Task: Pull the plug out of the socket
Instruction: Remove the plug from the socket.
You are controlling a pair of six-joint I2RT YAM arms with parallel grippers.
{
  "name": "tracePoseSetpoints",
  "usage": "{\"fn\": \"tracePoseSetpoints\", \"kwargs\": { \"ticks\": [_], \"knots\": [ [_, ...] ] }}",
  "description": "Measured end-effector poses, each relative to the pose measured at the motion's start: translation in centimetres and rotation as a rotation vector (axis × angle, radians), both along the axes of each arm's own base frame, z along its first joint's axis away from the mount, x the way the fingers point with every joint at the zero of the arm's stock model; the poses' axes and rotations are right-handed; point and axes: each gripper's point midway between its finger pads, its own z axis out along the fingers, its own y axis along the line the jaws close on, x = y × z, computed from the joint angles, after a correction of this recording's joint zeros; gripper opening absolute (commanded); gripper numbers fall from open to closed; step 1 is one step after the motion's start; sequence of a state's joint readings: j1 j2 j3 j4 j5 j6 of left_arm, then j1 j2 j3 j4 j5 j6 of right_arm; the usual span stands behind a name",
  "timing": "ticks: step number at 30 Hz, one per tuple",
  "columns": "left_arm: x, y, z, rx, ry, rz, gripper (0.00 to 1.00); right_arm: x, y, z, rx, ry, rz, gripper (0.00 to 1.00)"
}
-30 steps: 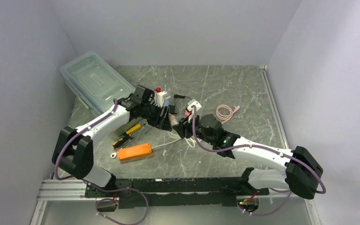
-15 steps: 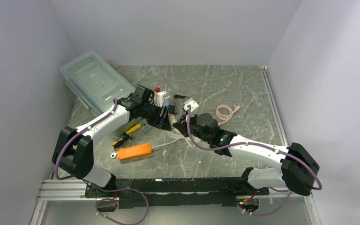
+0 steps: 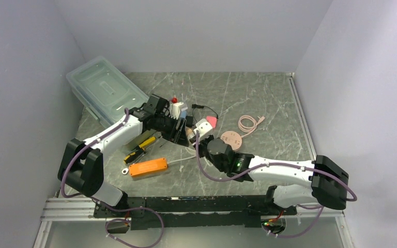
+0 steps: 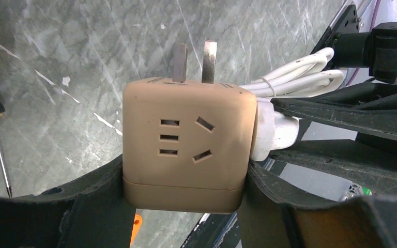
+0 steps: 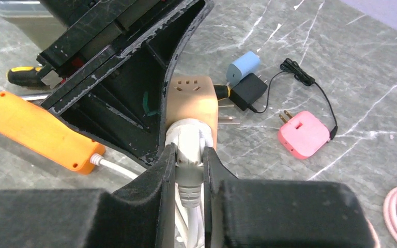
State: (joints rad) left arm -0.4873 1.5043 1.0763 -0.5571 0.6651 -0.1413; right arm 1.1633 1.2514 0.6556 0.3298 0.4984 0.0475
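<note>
A tan cube socket (image 4: 186,144) with two bare prongs on top is clamped between my left gripper's (image 4: 186,178) black fingers (image 4: 101,196). A white plug (image 4: 269,132) with a bundled white cord sits in the socket's right side. In the right wrist view the socket (image 5: 191,101) is straight ahead and my right gripper (image 5: 188,155) is shut on the white plug (image 5: 188,137) just behind it. From above, both grippers meet at the socket (image 3: 189,132) in the middle of the table, the left gripper (image 3: 182,128) on its left and the right gripper (image 3: 199,139) on its right.
An orange power strip (image 3: 148,167) and a yellow-black screwdriver (image 3: 139,147) lie near left. A clear plastic bin (image 3: 103,90) stands at the far left. A pink adapter (image 5: 302,134), a blue charger (image 5: 243,66) and a black charger (image 5: 249,93) lie beyond the socket. A pink coiled cable (image 3: 248,124) lies to the right.
The right arm has turned a little at the socket and its gripper has closed on the white plug. The left gripper has kept still, holding the socket.
</note>
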Motion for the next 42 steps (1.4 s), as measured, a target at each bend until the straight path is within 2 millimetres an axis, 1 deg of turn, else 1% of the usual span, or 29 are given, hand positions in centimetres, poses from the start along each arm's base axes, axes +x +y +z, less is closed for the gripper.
{"fn": "tracePoseSetpoints", "kwargs": {
  "ticks": [3, 5, 7, 9, 13, 18, 21, 24, 27, 30, 33, 36, 42],
  "knots": [
    [0.4, -0.1, 0.1, -0.008, -0.017, 0.005, 0.00, 1.0, -0.6, 0.1, 0.041, 0.033, -0.009, 0.00],
    [1.2, -0.5, 0.5, -0.026, -0.046, 0.014, 0.00, 1.9, -1.3, 0.5, 0.113, 0.087, 0.017, 0.00],
    [2.0, -1.1, 1.1, -0.052, -0.079, 0.022, 0.00, 2.6, -1.9, 0.8, 0.149, 0.112, 0.019, 0.00],
    [2.4, -1.2, 1.4, -0.059, -0.097, 0.025, 0.00, 2.8, -2.0, 1.0, 0.164, 0.121, 0.026, 0.00],
    [1.9, -1.0, 0.9, -0.044, -0.067, 0.023, 0.00, 1.8, -1.3, 0.7, 0.136, 0.109, 0.036, 0.00],
    [0.1, -0.4, -0.1, -0.017, 0.024, -0.007, 0.00, -0.2, -0.5, 0.0, 0.035, 0.052, 0.008, 0.00],
    [-0.4, -0.4, -0.2, -0.018, 0.044, -0.020, 0.00, -0.6, -0.5, -0.1, 0.014, 0.038, -0.009, 0.00],
    [-0.3, -0.4, -0.2, -0.021, 0.040, -0.022, 0.00, -0.2, -0.8, -0.1, 0.020, 0.042, -0.026, 0.00],
    [0.6, -0.6, 0.0, -0.020, 0.003, -0.007, 0.00, 1.1, -1.4, -0.1, 0.075, 0.095, -0.016, 0.00],
    [1.7, -1.2, 0.7, -0.042, -0.044, 0.003, 0.00, 2.1, -2.3, 0.7, 0.152, 0.142, 0.011, 0.00],
    [2.0, -1.6, 1.3, -0.053, -0.060, 0.004, 0.00, 2.3, -2.5, 1.2, 0.177, 0.150, 0.028, 0.00],
    [1.6, -1.5, 1.1, -0.045, -0.041, 0.004, 0.00, 1.4, -2.0, 1.0, 0.156, 0.140, 0.036, 0.00],
    [-0.4, -0.6, 0.2, -0.008, 0.045, -0.030, 0.00, -0.9, -1.0, 0.3, 0.062, 0.079, -0.010, 0.00]
  ]
}}
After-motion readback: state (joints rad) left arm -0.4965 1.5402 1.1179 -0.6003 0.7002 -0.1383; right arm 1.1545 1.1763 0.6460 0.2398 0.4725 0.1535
